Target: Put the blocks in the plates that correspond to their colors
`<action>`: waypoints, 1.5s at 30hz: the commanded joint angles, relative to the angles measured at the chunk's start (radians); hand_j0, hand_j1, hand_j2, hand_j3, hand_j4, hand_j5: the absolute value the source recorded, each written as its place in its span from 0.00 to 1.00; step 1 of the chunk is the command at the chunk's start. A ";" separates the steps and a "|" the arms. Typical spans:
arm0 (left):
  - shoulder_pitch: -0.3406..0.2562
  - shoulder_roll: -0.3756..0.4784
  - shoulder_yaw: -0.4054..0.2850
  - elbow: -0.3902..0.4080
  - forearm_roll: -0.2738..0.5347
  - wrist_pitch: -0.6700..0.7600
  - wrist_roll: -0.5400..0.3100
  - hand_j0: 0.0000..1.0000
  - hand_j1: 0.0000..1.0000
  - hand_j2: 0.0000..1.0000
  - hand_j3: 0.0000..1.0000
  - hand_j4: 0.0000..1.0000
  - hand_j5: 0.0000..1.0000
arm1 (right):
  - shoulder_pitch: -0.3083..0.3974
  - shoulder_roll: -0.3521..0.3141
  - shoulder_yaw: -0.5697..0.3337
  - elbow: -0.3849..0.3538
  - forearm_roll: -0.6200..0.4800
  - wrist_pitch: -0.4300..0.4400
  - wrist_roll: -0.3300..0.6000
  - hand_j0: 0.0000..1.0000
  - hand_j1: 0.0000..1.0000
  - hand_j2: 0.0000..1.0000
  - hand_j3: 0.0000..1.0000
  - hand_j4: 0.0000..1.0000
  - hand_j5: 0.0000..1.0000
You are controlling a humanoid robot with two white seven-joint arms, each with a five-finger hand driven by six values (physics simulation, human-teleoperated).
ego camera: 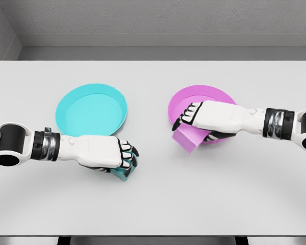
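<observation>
A cyan plate (92, 109) lies left of the table's middle and a magenta plate (188, 99) lies right of it. My left hand (123, 159) is curled around a small teal block (123, 173) just below the cyan plate's near rim; only the block's lower corner shows. My right hand (189, 118) reaches over the magenta plate with its fingers bent on a pink block (188, 139). That block hangs tilted at the plate's near-left rim, partly over the table.
The white table (153, 204) runs to a grey back wall. Its front edge lies just above the picture's bottom.
</observation>
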 commanded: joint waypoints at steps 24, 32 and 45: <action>-0.028 0.007 0.170 0.049 0.076 0.001 0.008 0.34 0.34 0.34 0.34 0.34 0.34 | 0.000 0.001 -0.069 0.001 -0.011 0.460 -0.007 1.00 1.00 1.00 1.00 1.00 1.00; -0.028 -0.071 0.243 0.268 0.050 0.001 0.000 0.34 0.34 0.34 0.34 0.34 0.34 | 0.000 0.001 -0.069 0.001 -0.011 0.458 -0.007 1.00 1.00 1.00 1.00 1.00 1.00; -0.038 -0.122 0.269 0.396 -0.060 0.001 -0.006 1.00 1.00 1.00 1.00 1.00 1.00 | 0.172 -0.157 -0.380 0.003 -0.014 0.270 0.000 1.00 1.00 1.00 1.00 1.00 1.00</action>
